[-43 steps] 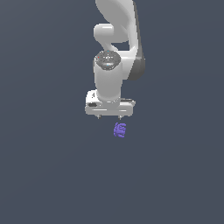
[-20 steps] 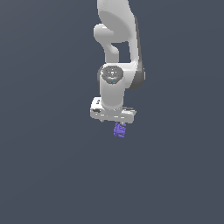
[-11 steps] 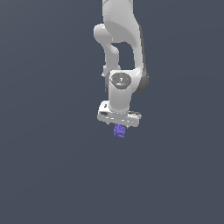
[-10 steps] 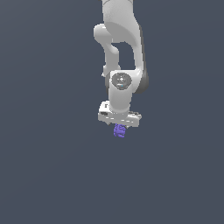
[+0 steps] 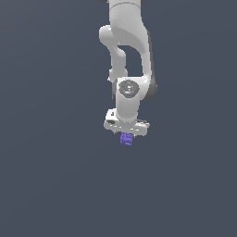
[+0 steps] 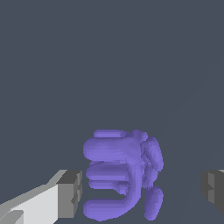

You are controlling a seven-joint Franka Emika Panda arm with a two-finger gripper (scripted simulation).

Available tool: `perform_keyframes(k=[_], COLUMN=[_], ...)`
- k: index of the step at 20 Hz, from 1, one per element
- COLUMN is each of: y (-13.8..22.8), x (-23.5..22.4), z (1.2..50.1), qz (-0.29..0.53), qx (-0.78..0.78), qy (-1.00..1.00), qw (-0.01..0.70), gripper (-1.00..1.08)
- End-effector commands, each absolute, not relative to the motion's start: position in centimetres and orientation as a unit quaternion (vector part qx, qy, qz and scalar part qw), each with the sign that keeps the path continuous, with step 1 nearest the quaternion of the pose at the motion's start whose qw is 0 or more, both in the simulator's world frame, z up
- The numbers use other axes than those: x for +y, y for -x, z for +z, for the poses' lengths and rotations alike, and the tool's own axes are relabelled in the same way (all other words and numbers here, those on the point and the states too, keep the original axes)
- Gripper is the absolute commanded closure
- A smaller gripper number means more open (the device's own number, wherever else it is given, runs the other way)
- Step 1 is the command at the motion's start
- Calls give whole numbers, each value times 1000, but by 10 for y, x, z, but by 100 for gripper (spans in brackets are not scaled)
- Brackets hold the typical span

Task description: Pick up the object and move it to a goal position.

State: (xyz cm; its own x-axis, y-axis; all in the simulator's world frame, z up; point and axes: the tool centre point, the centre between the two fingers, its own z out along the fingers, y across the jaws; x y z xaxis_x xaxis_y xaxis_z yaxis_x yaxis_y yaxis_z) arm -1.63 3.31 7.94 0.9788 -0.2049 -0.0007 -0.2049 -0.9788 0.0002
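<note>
- Object [image 6: 122, 175]: small purple-violet lump, surface made of rounded ridges stacked like fat rolls. In the wrist view 3 long horizontal bulges show on one side, w/ a curved hook-like roll at the base.
- Other side of it is a cluster of smaller knobs, plus one separate oval lobe hanging off near the base. Shading is uniform violet, no markings.
- In the exterior view the object [image 5: 126, 139] is only a tiny purple blob, ridges barely readable, sitting directly under the white hand.
- Gripper [image 5: 126, 134] points down at the end of the white arm [image 5: 127, 55], its crossbar a bit tilted, lower toward the exterior view's right.
- Fingers: wrist view shows one grey pad [image 6: 70, 194] on a white finger to one side of the object, and the other pad at the opposite frame edge.
- Jaws are spread wide, much wider than the object. Nothing is held.
- Object lies between the 2 fingers, not centred: just beside the first pad w/ a thin gap of background showing, well apart from the other one. No contact visible on either side.
- Fingertips are level w/ the lower half of the object in the wrist view.
- Background is plain dark grey-blue in both views; can't tell where the support surface sits.
</note>
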Motion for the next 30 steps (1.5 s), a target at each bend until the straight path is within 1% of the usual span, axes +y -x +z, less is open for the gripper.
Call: perform_keyframes(k=[1, 6, 11, 12, 24, 30], y=[17, 17, 16, 16, 17, 23], x=[33, 33, 34, 34, 34, 38], z=[68, 46, 39, 39, 41, 53], qz=[-1, 0, 0, 0, 0, 0], qx=[-103, -104, -104, -104, -104, -104], qy=[-995, -995, -995, -995, -995, -995], qw=[0, 0, 0, 0, 0, 0], gripper=[-92, -92, -92, 108, 108, 108])
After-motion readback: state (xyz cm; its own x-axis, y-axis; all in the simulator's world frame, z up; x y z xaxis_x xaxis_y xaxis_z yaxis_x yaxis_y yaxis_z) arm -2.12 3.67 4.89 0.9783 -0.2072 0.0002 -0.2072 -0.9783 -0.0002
